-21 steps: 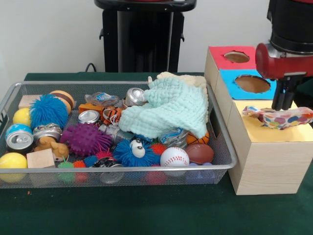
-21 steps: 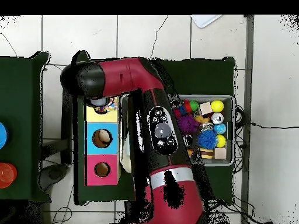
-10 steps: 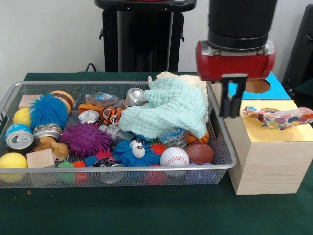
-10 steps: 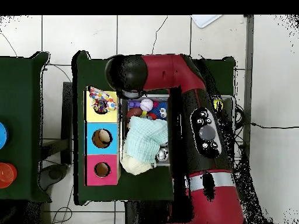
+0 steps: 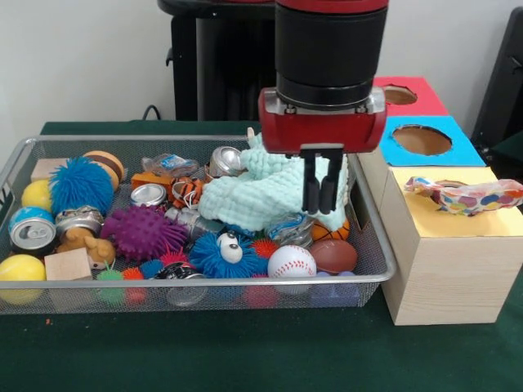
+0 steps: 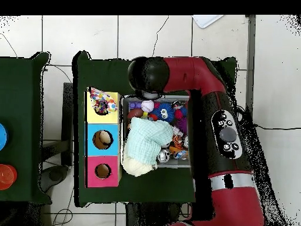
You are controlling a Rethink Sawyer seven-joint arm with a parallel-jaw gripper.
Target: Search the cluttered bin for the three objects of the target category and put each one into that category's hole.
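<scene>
bin [image 5: 384, 265] left of box [image 5: 449, 261] | cloth [image 5: 270, 184] in bin | wrapper [image 5: 466, 196] on box

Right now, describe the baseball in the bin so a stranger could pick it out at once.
Start at the wire bin and follow its front rim toward the wooden box. The baseball lies against that rim, between a blue fuzzy toy with googly eyes and a small brown football. It alone is white with red stitching.
</scene>
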